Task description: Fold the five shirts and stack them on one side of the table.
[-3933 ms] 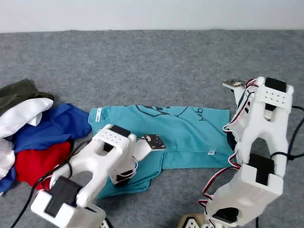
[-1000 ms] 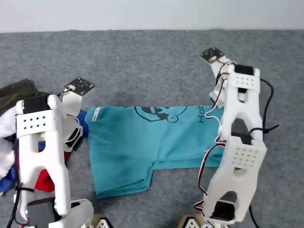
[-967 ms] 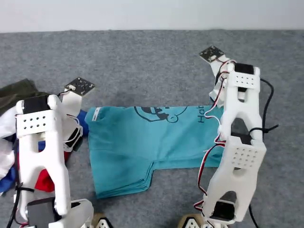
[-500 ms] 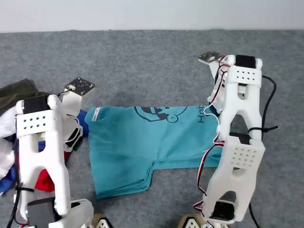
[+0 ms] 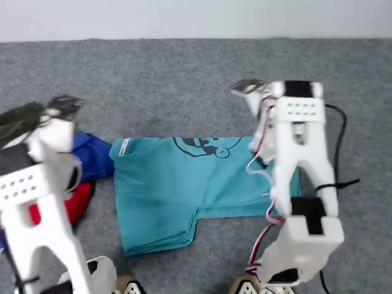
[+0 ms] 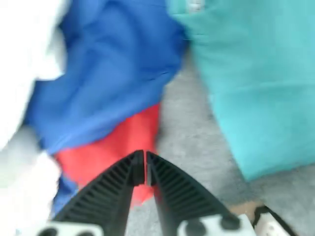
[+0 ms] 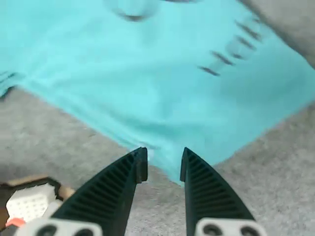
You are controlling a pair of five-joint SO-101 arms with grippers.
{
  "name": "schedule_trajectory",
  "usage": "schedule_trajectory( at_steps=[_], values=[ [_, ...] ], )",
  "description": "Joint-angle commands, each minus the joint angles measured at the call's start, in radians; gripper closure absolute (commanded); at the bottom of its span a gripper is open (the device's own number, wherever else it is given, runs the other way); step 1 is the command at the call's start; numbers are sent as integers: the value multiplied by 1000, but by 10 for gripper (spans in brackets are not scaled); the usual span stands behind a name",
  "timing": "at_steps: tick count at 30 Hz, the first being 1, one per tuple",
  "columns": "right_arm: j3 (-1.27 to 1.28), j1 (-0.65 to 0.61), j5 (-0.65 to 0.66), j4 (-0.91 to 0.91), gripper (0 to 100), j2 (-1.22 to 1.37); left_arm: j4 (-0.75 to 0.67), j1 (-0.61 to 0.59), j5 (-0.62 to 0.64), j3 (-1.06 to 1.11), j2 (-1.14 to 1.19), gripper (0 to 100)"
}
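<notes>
A teal shirt (image 5: 184, 184) lies partly folded in the middle of the grey table, its near left part doubled over. A pile sits at the left: blue shirt (image 5: 92, 156), red shirt (image 5: 76, 202) and a dark olive shirt (image 5: 15, 122). My left gripper (image 6: 145, 162) hangs shut and empty above the red shirt (image 6: 123, 142), beside the blue shirt (image 6: 108, 73) and a white shirt (image 6: 24, 44). My right gripper (image 7: 162, 160) is open above the near right edge of the teal shirt (image 7: 162, 83), holding nothing.
The left arm (image 5: 43, 184) stands over the pile and the right arm (image 5: 300, 141) over the teal shirt's right end. The grey table surface (image 5: 184, 79) stretches bare behind the shirts and to the far right.
Both arms have swung to the left in the last half second, the left one out over the pile. The teal shirt has not moved since a second ago.
</notes>
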Motion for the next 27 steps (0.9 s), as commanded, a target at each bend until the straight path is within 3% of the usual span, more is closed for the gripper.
schedule_trajectory(
  at_steps=[1, 7, 13, 20, 27],
  values=[
    [92, -147, -11, 16, 876, -133, 28, -187, 5, -38, -74, 984],
    [298, -414, -12, -91, 782, -206, 23, -423, -132, 5, -74, 982],
    [496, -668, -61, -255, 729, -271, -35, -562, -195, 84, -74, 982],
    [574, -941, -137, -424, 728, -280, -68, -571, -193, 110, -74, 982],
    [571, -1079, -172, -568, 728, -220, -81, -571, -192, 111, -74, 982]
  ],
)
